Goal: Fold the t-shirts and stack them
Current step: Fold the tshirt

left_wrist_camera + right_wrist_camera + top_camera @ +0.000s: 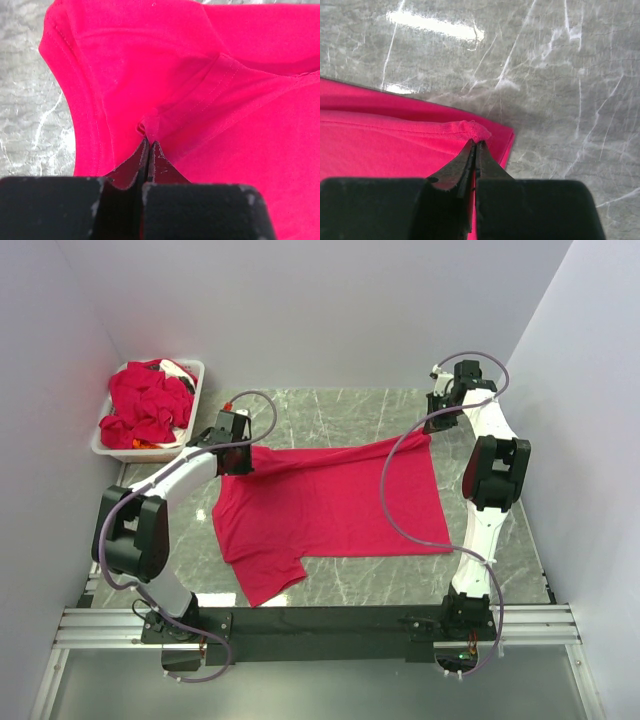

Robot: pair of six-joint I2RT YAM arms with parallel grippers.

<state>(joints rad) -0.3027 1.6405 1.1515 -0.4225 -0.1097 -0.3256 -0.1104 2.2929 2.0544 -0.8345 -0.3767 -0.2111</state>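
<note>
Pinching 1 flat t-shirt (330,505), both clamped: left end effector (148,143), right end effector (476,145); 1 bin (125,452) w/ more.

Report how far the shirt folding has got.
Done: no folded shirt or stack is visible. In hand: one t-shirt lies spread out, left claw and right claw each shut on its far edge. Left: fold it, then the crumpled shirts in the white bin.

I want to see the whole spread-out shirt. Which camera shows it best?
The top view: nearly the whole shirt shows there. The left wrist view shows only a seam the left gripper pinches, the right wrist view only an edge the right gripper pinches.
</note>
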